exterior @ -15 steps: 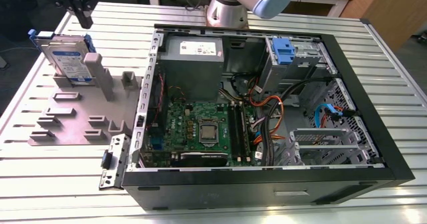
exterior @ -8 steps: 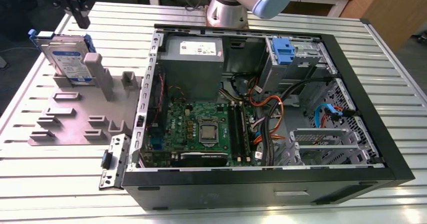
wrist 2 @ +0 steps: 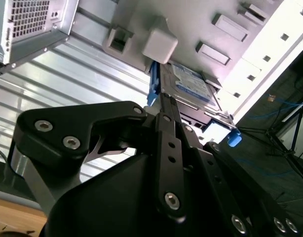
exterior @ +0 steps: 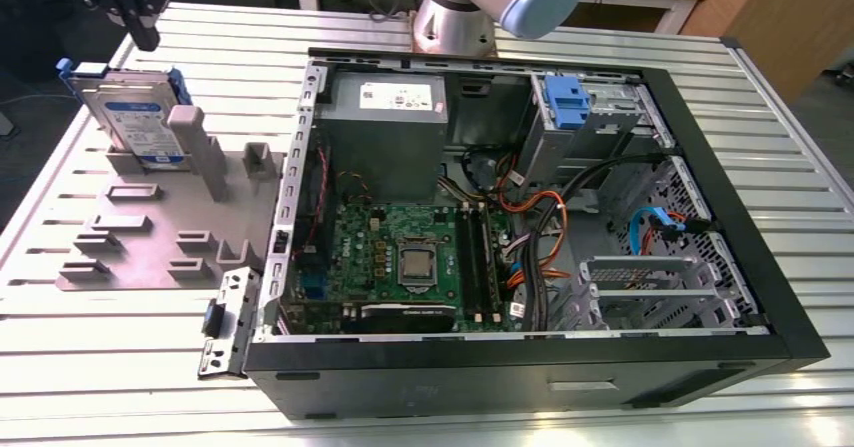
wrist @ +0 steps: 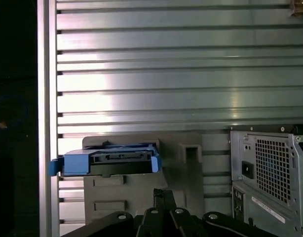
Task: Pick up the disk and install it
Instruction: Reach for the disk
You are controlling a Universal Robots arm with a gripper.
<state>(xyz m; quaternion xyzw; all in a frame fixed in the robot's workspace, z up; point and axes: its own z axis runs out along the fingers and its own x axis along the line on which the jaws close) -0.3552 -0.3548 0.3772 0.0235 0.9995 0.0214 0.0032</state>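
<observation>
- the gripper (exterior: 144,39) hung above the far corner of the table (exterior: 107,367), at the exterior view's left, and held nothing.
- its fingers looked drawn together, with no gap between them; in both wrist views the tips (wrist: 164,193) (wrist 2: 164,97) read as one narrow black bar.
- the disk (exterior: 140,117) stood on its edge in a slot of the grey fixture plate (exterior: 147,237), label toward the exterior camera. it leaned near a grey upright block (exterior: 187,132) and was not yet lifted.
- the relation that mattered: the disk lay directly below the gripper, apart from it and not touching. its blue-railed upper edge (wrist: 109,163) faced up toward the tips.
- in the exterior view that upper edge ran roughly from left to right, so the disk's long face stood broadside to that camera.
- in the first wrist view the gripper's linkage spread along the same line as that edge. by that, the jaws seemed to part along the disk's length and not across its thin side.
- in the second wrist view the tips stopped just short of the disk (wrist 2: 191,84).
- the open computer case (exterior: 747,217) sat well apart, to the exterior view's right of the plate.
</observation>
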